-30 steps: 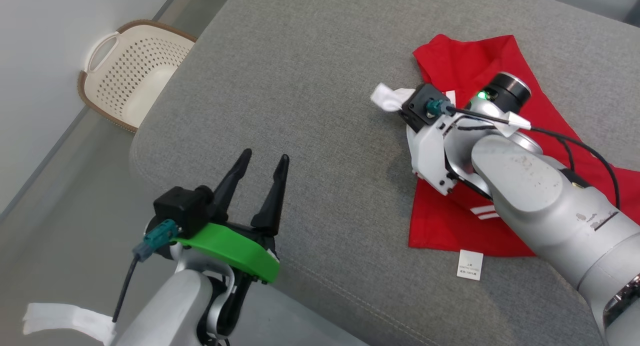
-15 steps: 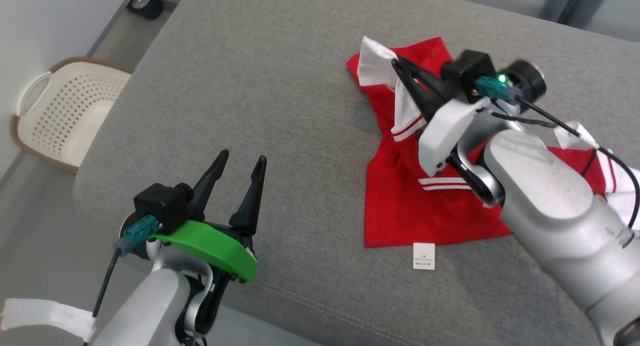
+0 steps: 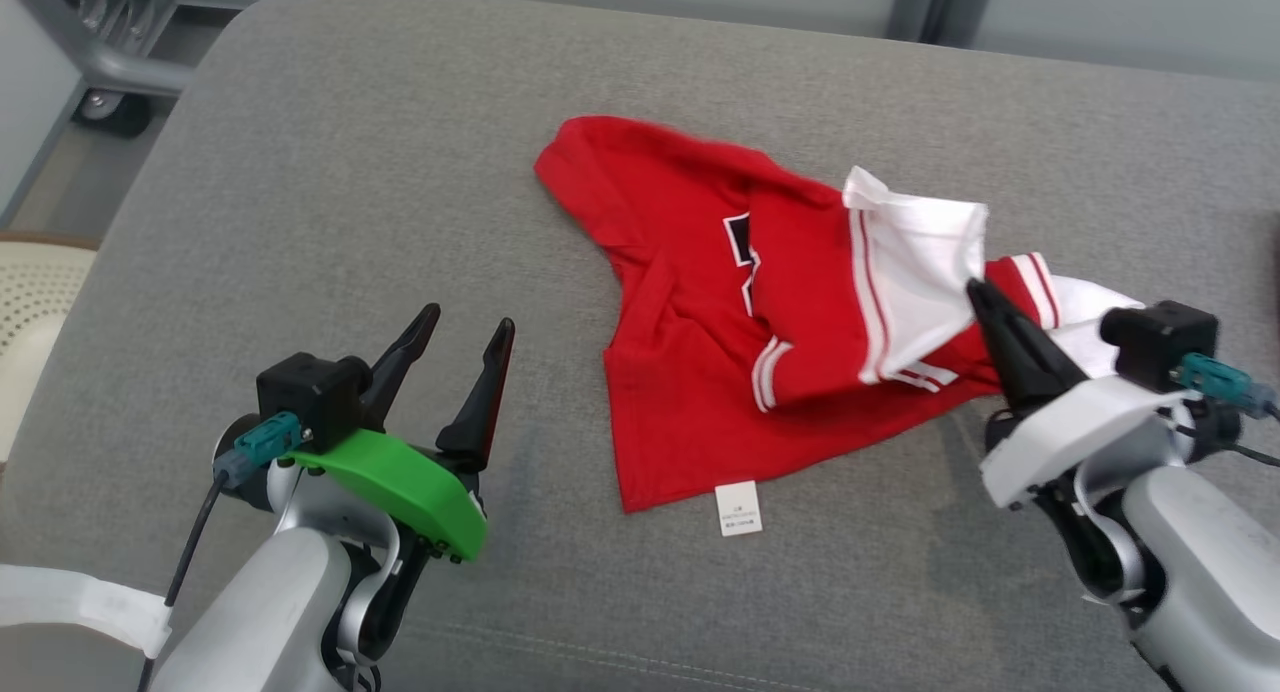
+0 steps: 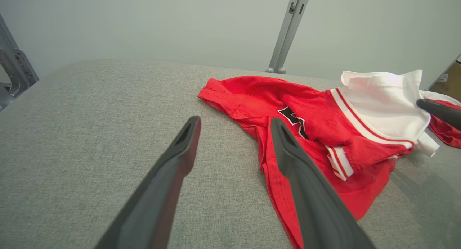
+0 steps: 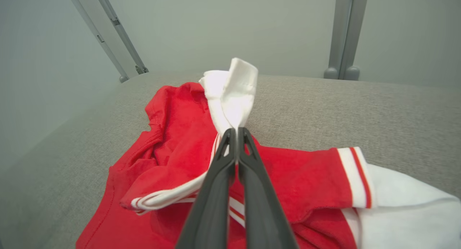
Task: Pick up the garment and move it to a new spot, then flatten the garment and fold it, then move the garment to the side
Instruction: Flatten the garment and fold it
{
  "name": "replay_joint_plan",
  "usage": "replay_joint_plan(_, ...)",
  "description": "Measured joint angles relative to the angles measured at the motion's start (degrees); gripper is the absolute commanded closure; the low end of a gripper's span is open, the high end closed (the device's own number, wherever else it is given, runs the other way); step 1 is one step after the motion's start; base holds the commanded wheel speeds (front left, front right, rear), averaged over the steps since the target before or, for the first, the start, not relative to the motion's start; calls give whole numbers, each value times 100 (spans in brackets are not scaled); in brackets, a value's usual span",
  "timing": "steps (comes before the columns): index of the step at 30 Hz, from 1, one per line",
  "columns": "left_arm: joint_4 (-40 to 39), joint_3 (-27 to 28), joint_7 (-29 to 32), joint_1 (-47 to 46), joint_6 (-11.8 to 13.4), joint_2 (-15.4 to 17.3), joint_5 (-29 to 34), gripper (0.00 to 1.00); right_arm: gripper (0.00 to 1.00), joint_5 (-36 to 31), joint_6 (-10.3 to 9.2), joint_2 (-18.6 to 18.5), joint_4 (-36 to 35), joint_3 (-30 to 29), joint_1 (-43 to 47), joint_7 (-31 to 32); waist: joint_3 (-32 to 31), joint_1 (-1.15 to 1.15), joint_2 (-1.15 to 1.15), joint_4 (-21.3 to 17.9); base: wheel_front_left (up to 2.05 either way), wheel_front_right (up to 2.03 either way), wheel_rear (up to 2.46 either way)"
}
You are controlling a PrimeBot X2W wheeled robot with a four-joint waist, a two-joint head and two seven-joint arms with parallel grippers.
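Right gripper [image 3: 978,294]: my jaws are clenched on the white sleeve [image 3: 915,272] of the garment [image 3: 690,372]. The fabric is pinched at the very tips and the sleeve is drawn up into a peak.

Left gripper [image 3: 468,320]: my jaws are spread with nothing between them, over the bare grey cushion [image 3: 350,172]. It sits left of the garment, not touching it.

The garment is red with white striped sleeves and lies rumpled mid-cushion, toward my right. White label [image 3: 739,508] at its near edge. Black print [image 3: 742,247] on the chest is creased and possibly a letter; I cannot read it.
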Motion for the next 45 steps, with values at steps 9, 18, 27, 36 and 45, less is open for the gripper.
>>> replay_joint_plan(9,-13,20,147,-16,-7,98,0,0,100,231,-43,-716,-985,-972,1207,-149,-108,0,0,-703,0,0,0)
replay_joint_plan(18,-180,182,278,-19,77,293,49,0,100,590,-43,-1157,-1291,-1673,2139,-135,-59,0,0,-1402,0,0,0)
replay_joint_plan(27,-383,170,442,-13,125,377,98,0,100,422,-42,-1771,-766,-1936,2373,237,213,0,0,-2084,0,0,0)
replay_joint_plan(36,-403,-112,639,-302,125,124,119,0,100,8,-23,-1602,-778,-1185,2174,438,649,0,0,-2217,0,0,0)
replay_joint_plan(45,-216,-430,1283,-984,-134,-354,-187,0,100,-157,122,-1341,-884,-921,1555,522,905,0,0,-2316,0,0,0)
